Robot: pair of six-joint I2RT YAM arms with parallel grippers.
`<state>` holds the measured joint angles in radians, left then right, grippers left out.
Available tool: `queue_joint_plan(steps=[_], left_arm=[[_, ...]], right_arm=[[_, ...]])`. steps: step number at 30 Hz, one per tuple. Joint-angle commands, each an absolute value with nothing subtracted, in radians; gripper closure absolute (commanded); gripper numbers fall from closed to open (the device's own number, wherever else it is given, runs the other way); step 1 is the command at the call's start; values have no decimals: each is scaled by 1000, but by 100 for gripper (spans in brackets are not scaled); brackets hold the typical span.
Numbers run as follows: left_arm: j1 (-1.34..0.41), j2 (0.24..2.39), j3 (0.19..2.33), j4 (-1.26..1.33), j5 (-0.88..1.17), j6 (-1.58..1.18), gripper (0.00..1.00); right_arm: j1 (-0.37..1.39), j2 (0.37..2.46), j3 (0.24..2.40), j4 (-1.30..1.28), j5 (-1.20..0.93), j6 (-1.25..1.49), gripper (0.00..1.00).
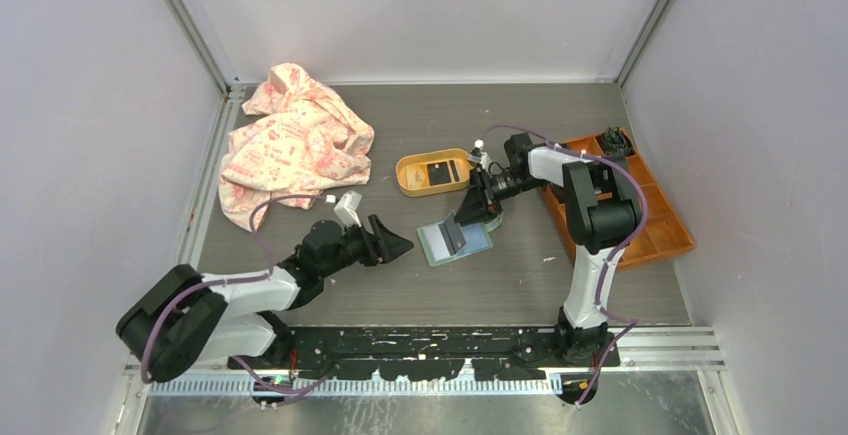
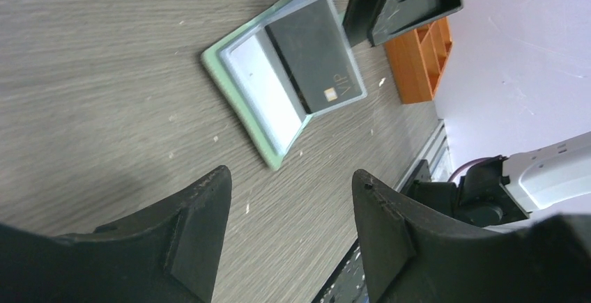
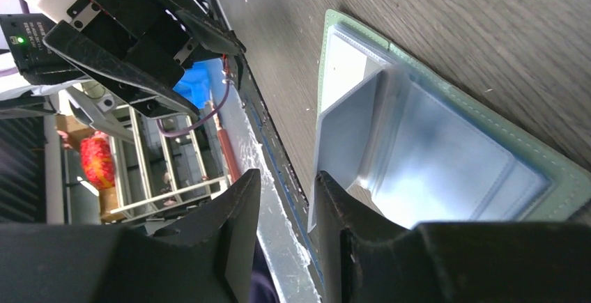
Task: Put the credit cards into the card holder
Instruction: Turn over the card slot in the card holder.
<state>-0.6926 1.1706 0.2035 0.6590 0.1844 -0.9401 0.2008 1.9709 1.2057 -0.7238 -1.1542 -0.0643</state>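
Card holder (image 1: 470, 242), flat sage-green rectangle, glossy clear sleeves (image 3: 432, 157)

My top view hangs high above and behind both arm bases. It looks down and away over the whole bench (image 1: 560, 285), with the left arm (image 1: 250, 290) on the left and the right arm (image 1: 590, 205) on the right. The card holder (image 1: 455, 240) lies mid-bench.

The left wrist view sits low over the bench and looks rightward between the left jaws. The card holder (image 2: 268, 101) is close ahead and the orange compartment box (image 2: 421, 63) lies beyond it.

The right wrist view sits very close over the card holder (image 3: 432, 157), facing near-left past the right jaws toward the bench's near edge.

All three views share the card holder.
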Motion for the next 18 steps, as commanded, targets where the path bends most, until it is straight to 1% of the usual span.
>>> queue_joint_plan(steps=[1, 5, 8, 15, 18], left_arm=[[-696, 1304, 297, 846, 252, -967, 35], [-698, 1488, 349, 990, 297, -1017, 37], [-698, 1573, 356, 1101, 299, -1055, 38], [-698, 1586, 356, 1059, 276, -1059, 39], [-698, 1564, 348, 1022, 265, -1049, 39]], right_arm=[[206, 1980, 1195, -682, -1220, -19, 60], [229, 1991, 1187, -655, -1237, -2, 60], [249, 1998, 1183, -636, -1247, 24, 60], [312, 2032, 1200, -640, -1257, 24, 60], [319, 2043, 1236, -722, -1237, -53, 61]])
